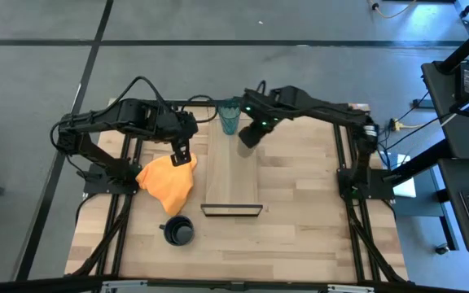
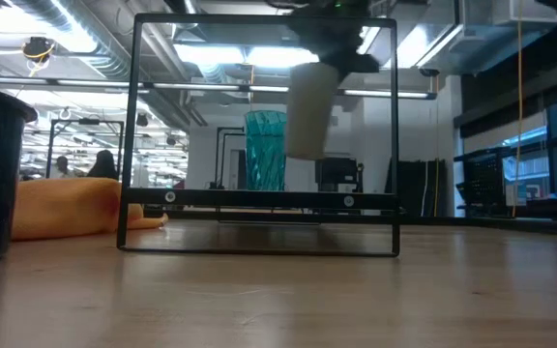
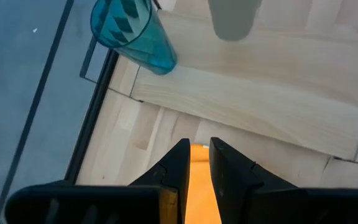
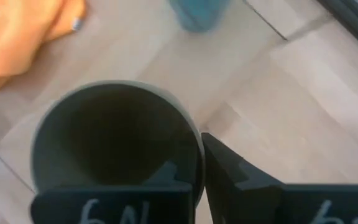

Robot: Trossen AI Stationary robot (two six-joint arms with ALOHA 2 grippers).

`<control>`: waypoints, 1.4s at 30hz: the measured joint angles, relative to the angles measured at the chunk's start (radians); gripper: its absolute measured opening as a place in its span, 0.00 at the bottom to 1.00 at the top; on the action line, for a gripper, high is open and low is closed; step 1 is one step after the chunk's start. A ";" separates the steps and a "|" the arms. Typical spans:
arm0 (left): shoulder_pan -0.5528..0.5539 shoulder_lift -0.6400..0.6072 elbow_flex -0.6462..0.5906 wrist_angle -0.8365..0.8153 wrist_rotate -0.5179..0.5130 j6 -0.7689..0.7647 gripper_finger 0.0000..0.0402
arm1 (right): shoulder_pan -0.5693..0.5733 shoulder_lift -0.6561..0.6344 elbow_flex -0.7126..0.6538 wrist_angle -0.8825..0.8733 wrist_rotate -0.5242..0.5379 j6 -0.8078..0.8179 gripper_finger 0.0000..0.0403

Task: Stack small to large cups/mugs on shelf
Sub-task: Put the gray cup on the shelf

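The teal tumbler (image 1: 230, 119) stands upright on the far end of the light-wood shelf (image 1: 231, 175); it also shows in the low view (image 2: 265, 150). My right gripper (image 1: 255, 130) is shut on the olive-brown cup (image 2: 309, 111), held in the air above the shelf, just right of the tumbler. The navy mug (image 1: 179, 231) stands on the tabletop near the front, left of the shelf's dark frame (image 1: 231, 209). My left gripper (image 1: 182, 155) is high above the orange cloth (image 1: 169, 183), slightly open and empty. My right gripper holds the cup by its wall at the rim (image 4: 196, 149), one finger inside (image 4: 166, 174) and one outside (image 4: 229, 168). The fingers come from above, pointing down. The cup hangs below them, mouth up, slightly tilted, clear of the shelf. My left gripper holds nothing between its two fingers. The whole cloth lies on the table.
The shelf's thin dark frame (image 2: 259, 135) stands upright at its near end. The cloth lies on the tabletop left of the shelf. Bare tabletop (image 1: 308, 220) lies right of the shelf. People show far off in the room behind.
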 joint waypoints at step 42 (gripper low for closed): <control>-0.056 -0.075 -0.002 -0.016 -0.080 -0.073 0.14 | 0.041 0.284 0.247 0.021 0.012 -0.002 0.07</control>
